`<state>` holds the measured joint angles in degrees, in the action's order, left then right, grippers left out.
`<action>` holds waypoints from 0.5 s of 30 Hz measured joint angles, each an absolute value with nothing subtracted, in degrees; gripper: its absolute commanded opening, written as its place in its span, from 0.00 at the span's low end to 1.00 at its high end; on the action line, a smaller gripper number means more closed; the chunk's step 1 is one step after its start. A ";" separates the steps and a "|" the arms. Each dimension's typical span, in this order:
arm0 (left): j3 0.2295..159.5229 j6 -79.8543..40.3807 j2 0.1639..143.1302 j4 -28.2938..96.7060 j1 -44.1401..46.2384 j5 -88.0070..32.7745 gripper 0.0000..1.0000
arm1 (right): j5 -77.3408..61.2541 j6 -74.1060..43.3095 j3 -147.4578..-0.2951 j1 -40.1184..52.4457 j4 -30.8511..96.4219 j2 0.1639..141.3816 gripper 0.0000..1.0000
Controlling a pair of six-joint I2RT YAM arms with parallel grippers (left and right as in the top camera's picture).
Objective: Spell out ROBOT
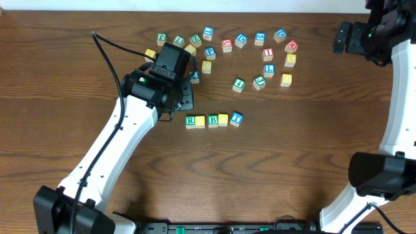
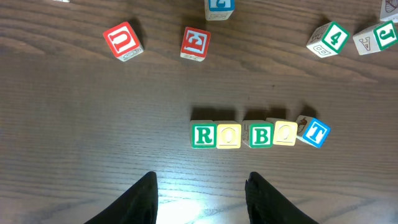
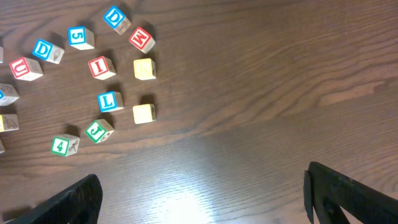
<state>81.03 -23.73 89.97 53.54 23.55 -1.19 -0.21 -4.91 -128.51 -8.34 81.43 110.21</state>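
The wooden counter carries everything. The left gripper hangs open and empty at ten o'clock of the row. The right gripper, spread wide and empty, sits toward the counter's two o'clock corner. Near centre, in one line: green-framed R cube, yellow-faced cube, green-framed B cube, second yellow-faced cube, and blue-framed T cube, which is skewed. Loose cubes scatter at twelve o'clock.

Dark brown wood-grain table fills the view. Pale strip runs beyond table's far edge. Soft glare on table's surface.
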 measured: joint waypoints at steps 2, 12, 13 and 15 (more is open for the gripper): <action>81.03 -23.70 89.97 53.54 23.55 -1.19 0.45 | -0.23 -4.93 -128.51 -8.34 81.43 110.21 0.99; 81.03 -21.28 89.97 52.34 22.90 -1.19 0.45 | -0.21 -4.91 -128.51 -8.34 81.43 110.21 0.99; 81.03 -21.12 89.97 52.23 22.46 -1.21 0.45 | -0.23 -4.93 -128.51 -8.34 81.43 110.21 0.99; 81.03 -20.88 89.97 52.25 20.56 -1.21 0.45 | -0.21 -4.93 -128.51 -8.34 81.43 110.21 0.99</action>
